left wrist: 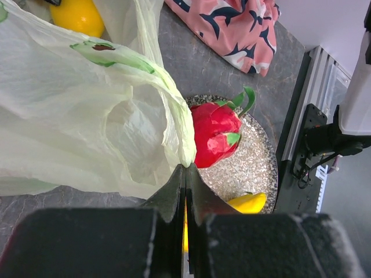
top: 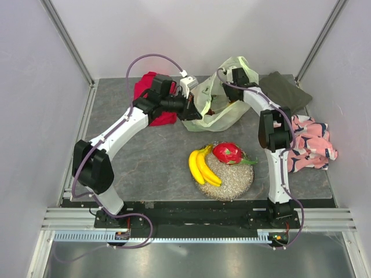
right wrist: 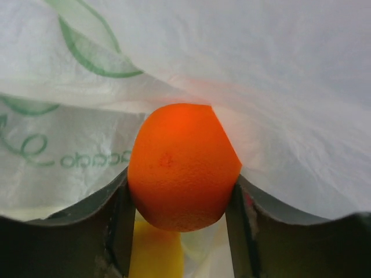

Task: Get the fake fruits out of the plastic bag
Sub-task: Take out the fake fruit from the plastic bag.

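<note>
Both grip: left pincer [left wrist: 185, 188], fully closed, plastic bag [left wrist: 69, 121]; right pincer [right wrist: 177, 200], half-spread, orange [right wrist: 181, 156].

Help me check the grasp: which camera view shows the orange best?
The right wrist view: the orange fills the frame, held between the fingers of the right gripper inside the plastic bag. The top external view mostly hides it behind bag and arm; the left wrist view does not show it.

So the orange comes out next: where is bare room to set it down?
Bare table lies between the left arm and the dish, left of the bananas. The dish's near right part is free. Crowded by the plastic bag and pink cloth.
</note>
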